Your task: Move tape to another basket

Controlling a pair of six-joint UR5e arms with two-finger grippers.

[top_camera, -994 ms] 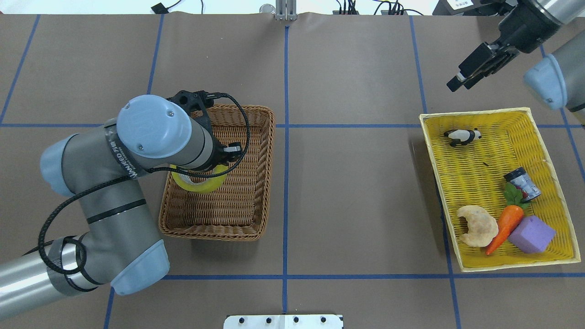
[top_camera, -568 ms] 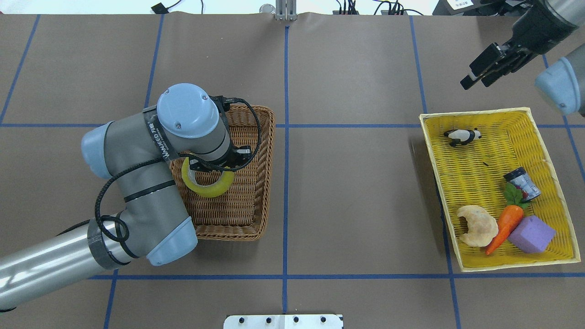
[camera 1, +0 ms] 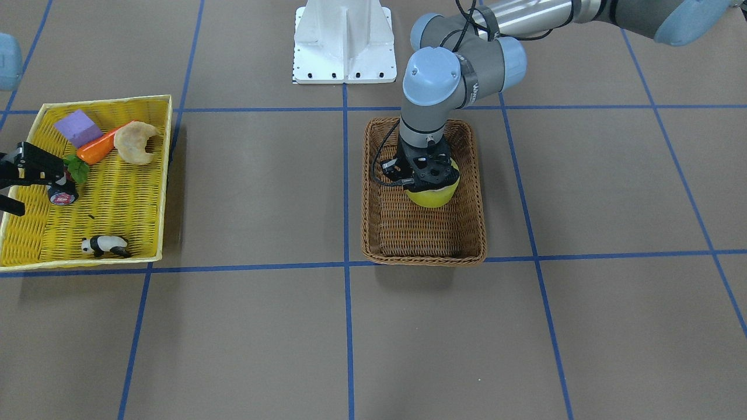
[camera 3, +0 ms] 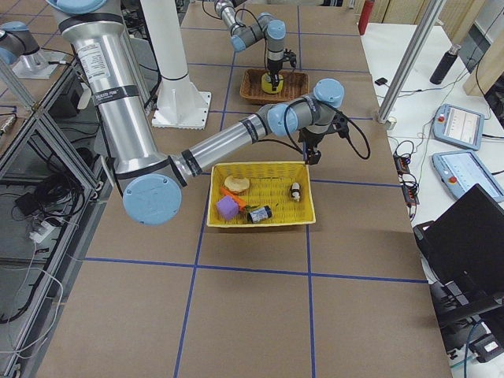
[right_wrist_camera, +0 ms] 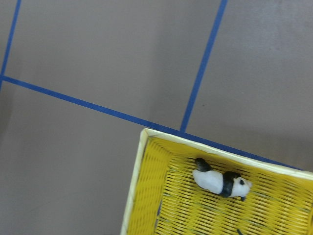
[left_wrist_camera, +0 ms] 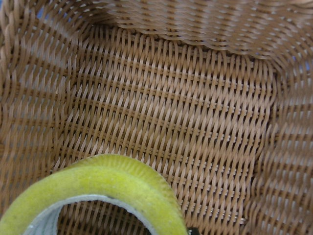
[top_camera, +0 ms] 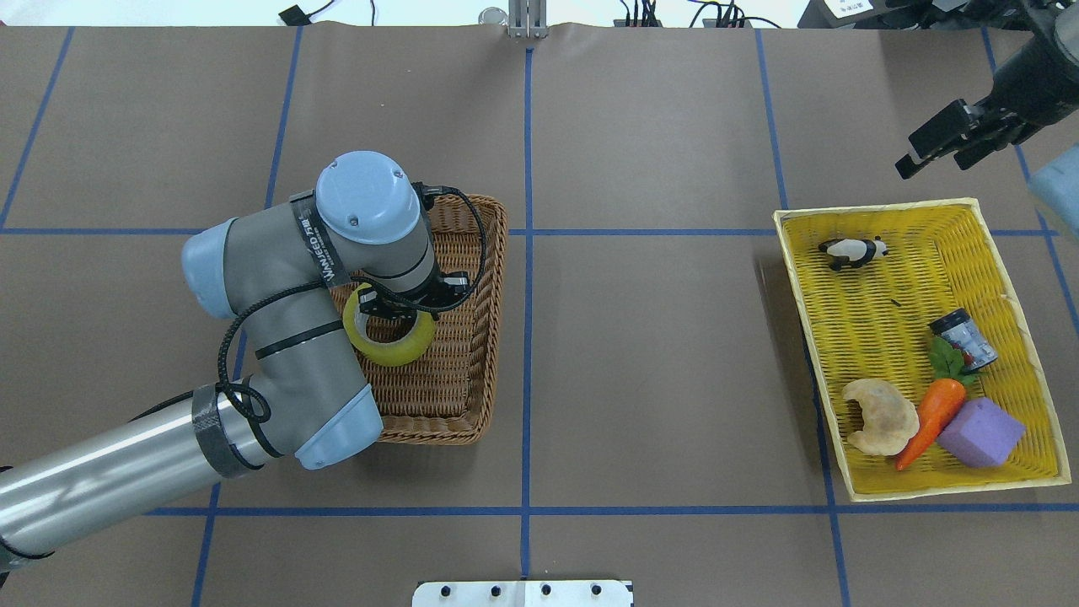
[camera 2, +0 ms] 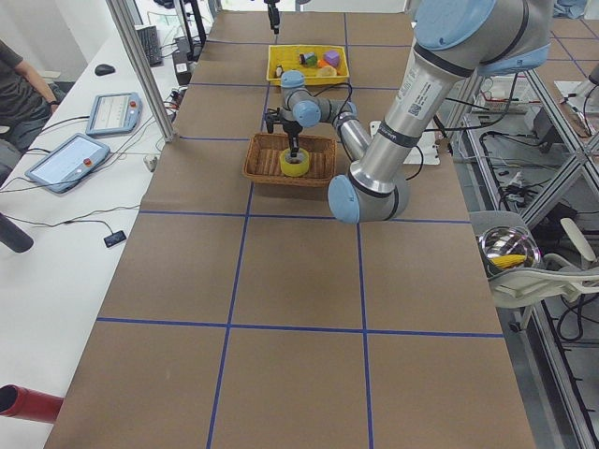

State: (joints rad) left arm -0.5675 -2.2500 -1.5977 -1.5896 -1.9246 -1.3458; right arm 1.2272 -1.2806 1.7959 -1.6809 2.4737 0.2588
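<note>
1. Nearest the robot, the grey and pale-blue left arm (top_camera: 278, 337) reaches in from 8 o'clock and bends over the deep brown woven wicker basket (top_camera: 493, 253). Its elbow and wrist have swung toward 3 o'clock in the last second, and they now hide most of the basket's 9 o'clock wall.
2. The black left gripper (top_camera: 396, 310) points straight down into the basket, its fingers pinched on the 3 o'clock side of the wide roll of translucent yellow packing tape (top_camera: 396, 350).
3. The tape lies flat with its hole upward, over about the middle of the basket's floor. Whether it touches the weave cannot be told. It has shifted slightly toward 3 o'clock with the gripper. Most of the ring shows, though the gripper still covers part of it.
4. The basket stands where it stood on the brown-papered table (top_camera: 657, 337) with its blue grid lines.
5. At 3 o'clock from the basket and well apart sits the shallow bright yellow woven tray (top_camera: 788, 278), its contents unmoved.
   - A small black-and-white panda figure (top_camera: 853, 251) lies near its 11 o'clock corner.
   - A small silver-and-black can (top_camera: 963, 339) lies toward its 3 o'clock side.
   - A pale curved pastry (top_camera: 881, 415), an orange carrot (top_camera: 931, 417) and a purple block (top_camera: 980, 432) lie along its 6 o'clock edge.
6. Farthest off, the black right gripper (top_camera: 927, 164) hangs beyond the tray's 1 o'clock corner with its fingers spread. It has drawn back toward 3 o'clock since a second ago.
</note>
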